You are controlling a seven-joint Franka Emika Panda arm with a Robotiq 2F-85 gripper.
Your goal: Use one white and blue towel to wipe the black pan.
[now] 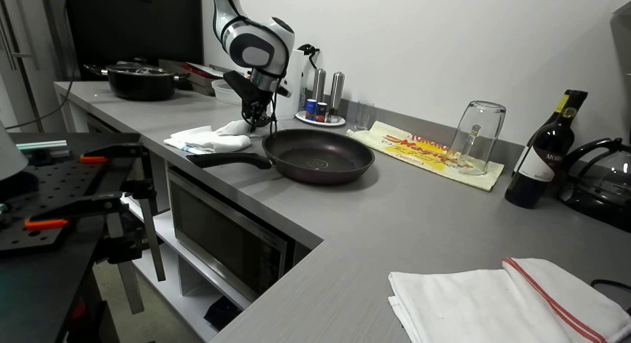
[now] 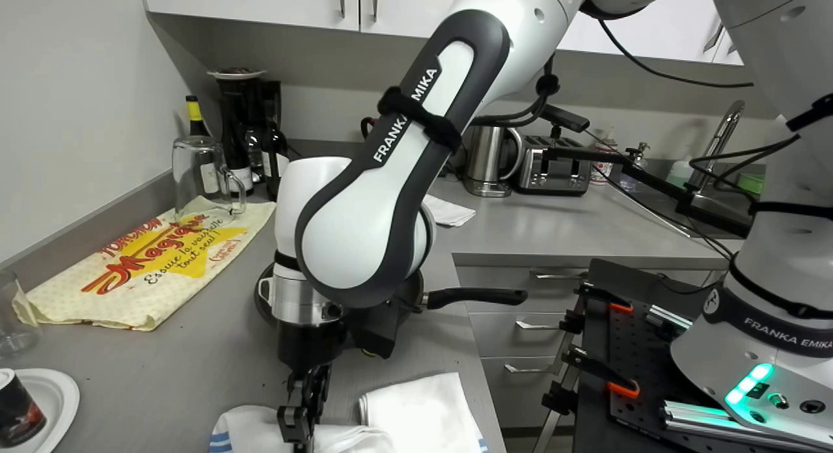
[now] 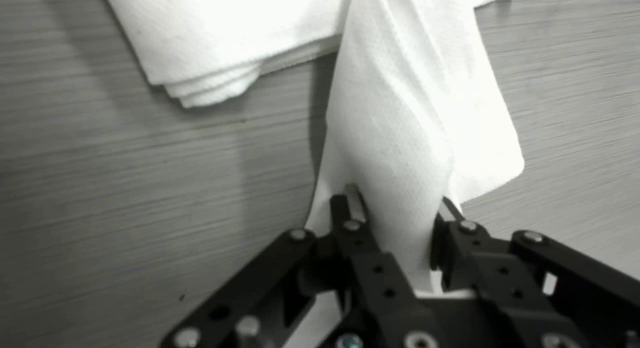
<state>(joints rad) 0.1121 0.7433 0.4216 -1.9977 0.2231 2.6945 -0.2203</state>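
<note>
The jaws of the gripper [image 3: 400, 203] look clamped. Along the counter [image 1: 419, 220], just right of them in an exterior view, lies the black pan [image 1: 320, 155]; the white-and-blue towel [image 3: 390, 103] they pinch should go there, clear of the handle [image 1: 229, 159] pointing across to the edge.

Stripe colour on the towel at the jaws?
Blue stripes on the white towel; they show best in an exterior view.

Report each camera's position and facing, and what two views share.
In an exterior view: above the counter, facing the black pan with the arm beyond.
In an exterior view: opposite side, facing back past the arm; base shows.
Wrist view: on the wrist, looking down; the fingers show, the towel between them.
Both exterior views share pan, arm and towel.
</note>
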